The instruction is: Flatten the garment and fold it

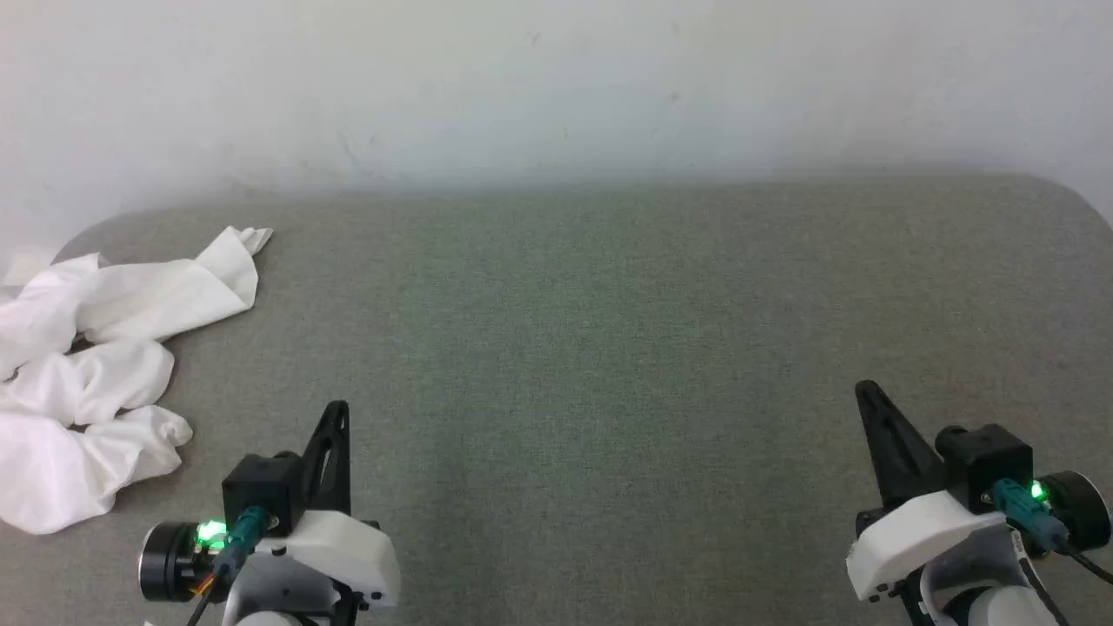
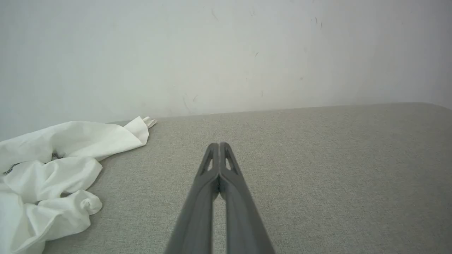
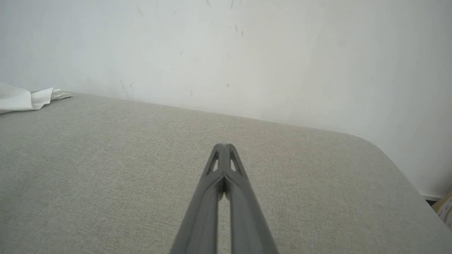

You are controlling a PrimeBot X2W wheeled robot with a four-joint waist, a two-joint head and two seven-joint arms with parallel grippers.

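Evidently unstarted: crumpled white knit garment (image 1: 87, 382) on grey fabric desk (image 1: 565, 348); left end effector (image 1: 337, 416), right end effector (image 1: 866, 393) closed, empty.

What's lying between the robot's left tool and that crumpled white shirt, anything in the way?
Nothing visible stands in the way. Only bare grey surface lies between the left tool, shut with nothing in it, and the garment, which sits crumpled at the surface's left edge.

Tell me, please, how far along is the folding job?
Done: nothing; the garment lies crumpled at the left edge of the grey surface. In hand: nothing; the left gripper and right gripper are shut, empty, apart from it. Left: reaching it, flattening, folding.
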